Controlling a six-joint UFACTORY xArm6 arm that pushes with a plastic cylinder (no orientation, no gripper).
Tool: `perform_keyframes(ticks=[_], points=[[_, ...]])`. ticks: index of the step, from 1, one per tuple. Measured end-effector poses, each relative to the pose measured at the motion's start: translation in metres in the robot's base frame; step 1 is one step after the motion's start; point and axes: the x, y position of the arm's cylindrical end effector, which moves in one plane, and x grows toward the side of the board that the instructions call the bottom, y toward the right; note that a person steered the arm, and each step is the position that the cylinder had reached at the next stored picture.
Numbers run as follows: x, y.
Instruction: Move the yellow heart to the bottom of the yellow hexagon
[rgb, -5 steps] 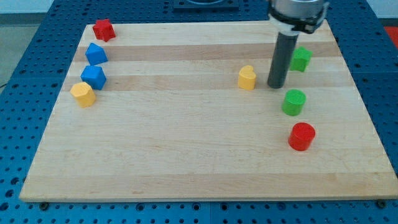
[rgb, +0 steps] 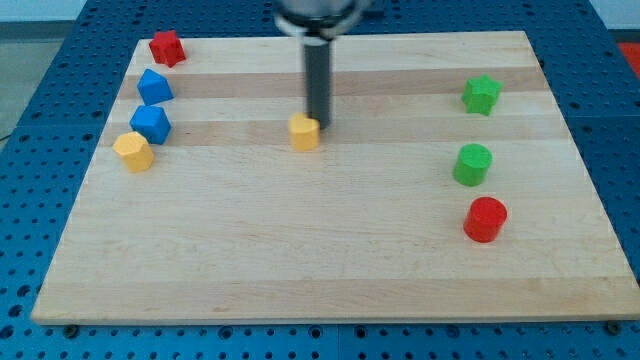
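The yellow heart (rgb: 305, 131) lies on the wooden board near its middle, a little toward the view's top. My tip (rgb: 318, 126) stands right against the heart's right side, touching or nearly touching it. The yellow hexagon (rgb: 133, 151) lies near the board's left edge, far to the left of the heart and slightly lower in the view.
Two blue blocks (rgb: 151, 124) (rgb: 154, 87) stand just above the yellow hexagon, and a red star-like block (rgb: 166, 47) at the top left corner. On the right are a green star (rgb: 481, 95), a green cylinder (rgb: 472, 164) and a red cylinder (rgb: 486, 219).
My tip has swept far to the view's left, pushing the yellow heart leftward with it, from right of centre to about the board's middle. The other blocks have not moved.
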Motion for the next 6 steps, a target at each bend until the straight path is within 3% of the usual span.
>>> perform_keyframes(ticks=[1,4,6], points=[[0.030,-0.060],[0.069,0.032],[0.084,-0.088]])
